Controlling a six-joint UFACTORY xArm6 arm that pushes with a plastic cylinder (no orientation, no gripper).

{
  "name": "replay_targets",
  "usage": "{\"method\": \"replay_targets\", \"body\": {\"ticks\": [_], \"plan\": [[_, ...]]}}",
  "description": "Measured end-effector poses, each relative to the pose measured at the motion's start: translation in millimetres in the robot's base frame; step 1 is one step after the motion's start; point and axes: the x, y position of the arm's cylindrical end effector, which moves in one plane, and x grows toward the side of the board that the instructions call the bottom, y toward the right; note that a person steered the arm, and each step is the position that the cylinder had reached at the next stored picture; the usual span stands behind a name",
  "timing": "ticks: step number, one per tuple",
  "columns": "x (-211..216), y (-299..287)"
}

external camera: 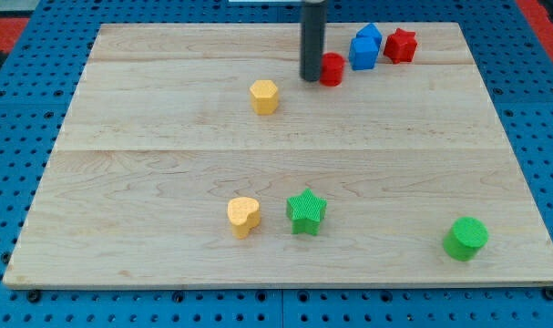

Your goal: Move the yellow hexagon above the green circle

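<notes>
So our tip [312,77] sits at the view's top, right up against the red cylinder [332,69] on its right side, looks like touching but we can't swear to it. It's just a bare rod, nothing to open or close and nothing held.

The yellow hexagon [264,96] is a bit down and to the left of our tip, clearly apart. The green circle [465,238] is way off toward the bottom right.

Biggest worry: we'd guess any rightward drift shoves the red cylinder into the blue block [365,47] and red star [400,45] just past it. Also, the hexagon probably has to go right across the board, so an off-centre push could spin it away, maybe down toward the green star [305,211] or yellow heart [243,216].
</notes>
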Motion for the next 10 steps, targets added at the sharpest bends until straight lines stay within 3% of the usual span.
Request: {"method": "replay_targets", "body": {"ticks": [2, 3, 4, 5, 6, 7, 8, 9, 10], "plan": [[29, -4], [-2, -75], [38, -116], [72, 18], [71, 54], [23, -69], [63, -105], [88, -17], [96, 16]]}}
